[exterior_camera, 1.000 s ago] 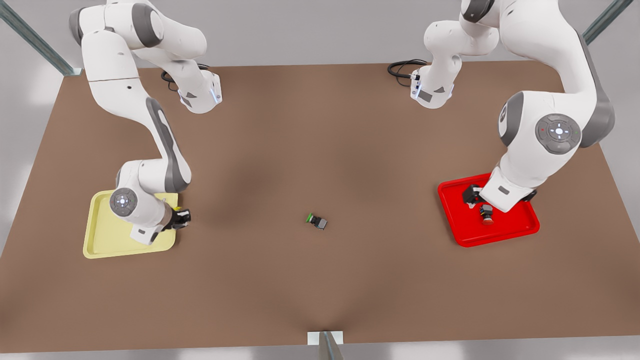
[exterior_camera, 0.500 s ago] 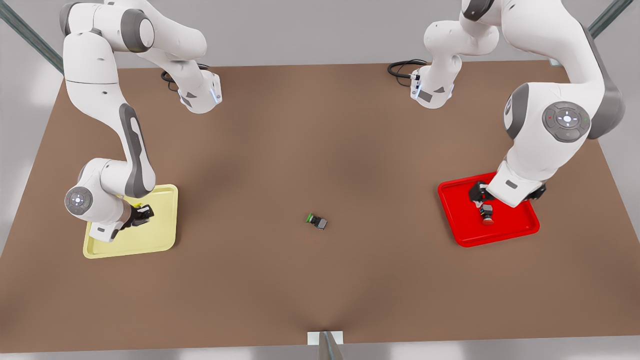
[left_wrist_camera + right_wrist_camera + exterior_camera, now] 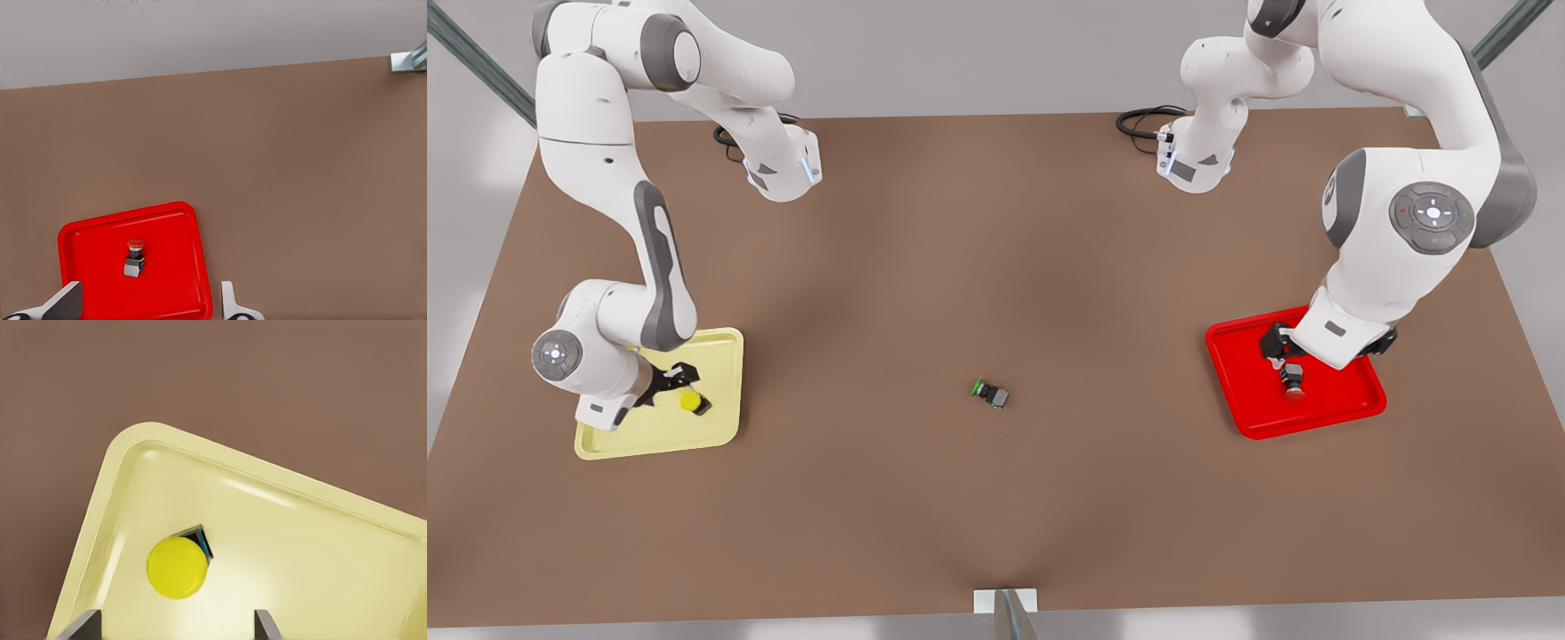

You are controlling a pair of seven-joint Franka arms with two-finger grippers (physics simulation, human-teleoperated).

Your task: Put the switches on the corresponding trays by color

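Released since half a second ago, the tiny yellow-capped push-button switch (image 3: 690,402) is now seen lying free on the floor of the pale yellow square plastic tray (image 3: 618,437), near the tray's edge toward the table's middle, where earlier it was hidden between the fingers. Just beside it, on the front view's left, the right gripper (image 3: 665,380) is held over the tray with its fingers spread wide and nothing between them; in the right wrist view the yellow cap (image 3: 177,567) is seen standing apart from both fingertips (image 3: 83,625), close to one rounded corner of the tray (image 3: 320,547). On the front view's right, the left gripper (image 3: 1279,348) is kept above the bright red square plastic tray (image 3: 1352,404), its fingers likewise parted and empty. The small red-capped switch (image 3: 1293,380) is seen lying on that tray's floor; it is shown in the left wrist view (image 3: 135,257) clear of the fingers. A green-capped switch (image 3: 991,392) is left on the brown table (image 3: 996,498), between the trays.
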